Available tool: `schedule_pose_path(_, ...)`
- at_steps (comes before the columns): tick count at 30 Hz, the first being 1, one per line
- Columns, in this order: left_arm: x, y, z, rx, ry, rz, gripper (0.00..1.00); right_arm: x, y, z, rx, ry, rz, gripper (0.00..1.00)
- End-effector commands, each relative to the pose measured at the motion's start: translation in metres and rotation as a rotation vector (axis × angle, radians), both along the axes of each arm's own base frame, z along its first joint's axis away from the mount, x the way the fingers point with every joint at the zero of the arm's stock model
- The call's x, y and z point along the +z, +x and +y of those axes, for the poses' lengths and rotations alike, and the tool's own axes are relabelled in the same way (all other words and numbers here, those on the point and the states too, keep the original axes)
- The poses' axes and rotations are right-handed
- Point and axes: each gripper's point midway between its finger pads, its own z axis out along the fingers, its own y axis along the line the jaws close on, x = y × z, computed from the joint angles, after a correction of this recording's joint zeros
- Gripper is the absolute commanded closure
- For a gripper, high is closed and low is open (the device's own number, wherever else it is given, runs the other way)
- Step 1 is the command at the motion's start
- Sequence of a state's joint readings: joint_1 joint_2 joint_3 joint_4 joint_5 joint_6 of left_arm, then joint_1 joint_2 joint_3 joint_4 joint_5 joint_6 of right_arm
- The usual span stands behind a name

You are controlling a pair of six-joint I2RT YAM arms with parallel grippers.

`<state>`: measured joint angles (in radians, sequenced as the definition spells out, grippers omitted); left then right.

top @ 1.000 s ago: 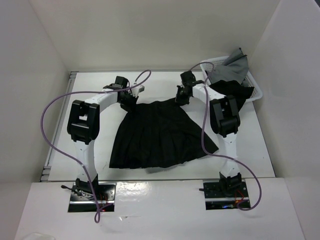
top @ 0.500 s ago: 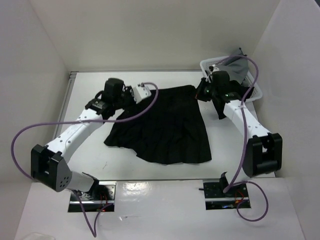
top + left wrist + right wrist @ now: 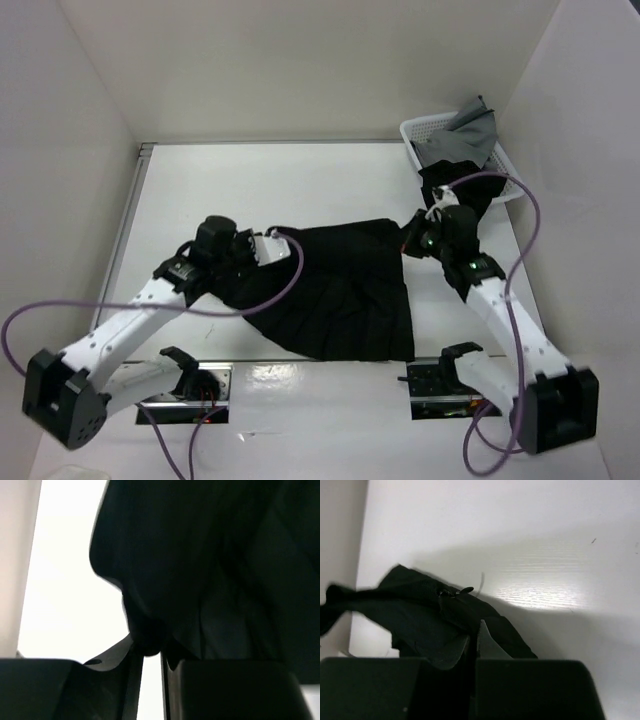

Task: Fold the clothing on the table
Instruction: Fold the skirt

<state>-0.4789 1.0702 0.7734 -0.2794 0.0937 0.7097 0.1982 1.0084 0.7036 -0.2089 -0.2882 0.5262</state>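
1. The skirt [image 3: 330, 290] lies on the near half of the table [image 3: 250, 180], between the two arms. It is black, thin and soft, with fine pleats running down toward a straight near hem.
2. Its far edge is stretched in a line from one gripper to the other, and its left side bunches into loose folds.
3. The left gripper [image 3: 258, 255] is at the skirt's far left corner. In the left wrist view its dark, blocky fingers [image 3: 125, 680] stand a thin slit apart, and a small wad of black cloth is pinched between the tips. The rest of the fabric fills that view in soft, blurred folds.
4. The right gripper [image 3: 410, 240] is at the far right corner. In the right wrist view its fingers [image 3: 445, 690] are pressed together on a crumpled, matte fold of the skirt, which has a small zip pull [image 3: 465, 589] showing on top.
5. The table is flat, white and matte, with a faint sheen beside the right gripper, and plain white walls [image 3: 300, 70] stand around it.
6. A white latticed basket [image 3: 415, 132] sits in the far right corner. A grey cloth [image 3: 475, 122] lies in it, and a black garment [image 3: 455, 180] spills over its near rim.
7. A purple cable [image 3: 298, 270] loops over the skirt's left part.
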Motion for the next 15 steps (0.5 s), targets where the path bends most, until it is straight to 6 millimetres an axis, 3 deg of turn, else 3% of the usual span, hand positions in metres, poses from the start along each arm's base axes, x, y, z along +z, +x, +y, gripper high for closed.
schedule_pose_path(1, -0.046, -0.051, 0.031, -0.037, 0.179, 0.092, 0.76, 0.01, -0.023, -0.01, -0.12, 0.043, -0.061, 1.0)
schedule_pose_path(2, -0.051, -0.065, 0.031, -0.075, 0.186, 0.078, 0.75, -0.003, -0.035, -0.009, -0.126, 0.053, -0.031, 0.98)
schedule_pose_path(3, -0.054, -0.071, 0.032, -0.087, 0.187, 0.078, 0.75, 0.01, -0.046, -0.005, -0.11, 0.098, -0.081, 0.96)
schedule_pose_path(4, -0.048, -0.074, 0.032, -0.096, 0.181, 0.037, 0.75, 0.002, -0.058, 0.004, -0.088, 0.146, -0.049, 0.96)
schedule_pose_path(6, -0.056, -0.087, 0.034, -0.12, 0.205, 0.058, 0.76, 0.002, -0.081, 0.012, -0.057, 0.207, -0.036, 0.95)
schedule_pose_path(9, -0.064, -0.099, 0.04, -0.134, 0.231, 0.098, 0.79, -0.027, -0.12, 0.025, -0.01, 0.264, 0.086, 0.95)
schedule_pose_path(13, -0.073, -0.097, 0.036, -0.145, 0.241, 0.113, 0.81, -0.042, -0.157, 0.023, 0.014, 0.375, 0.092, 0.95)
schedule_pose_path(15, -0.063, -0.089, 0.028, -0.144, 0.23, 0.102, 0.69, -0.052, -0.165, 0.021, 0.014, 0.389, 0.118, 0.95)
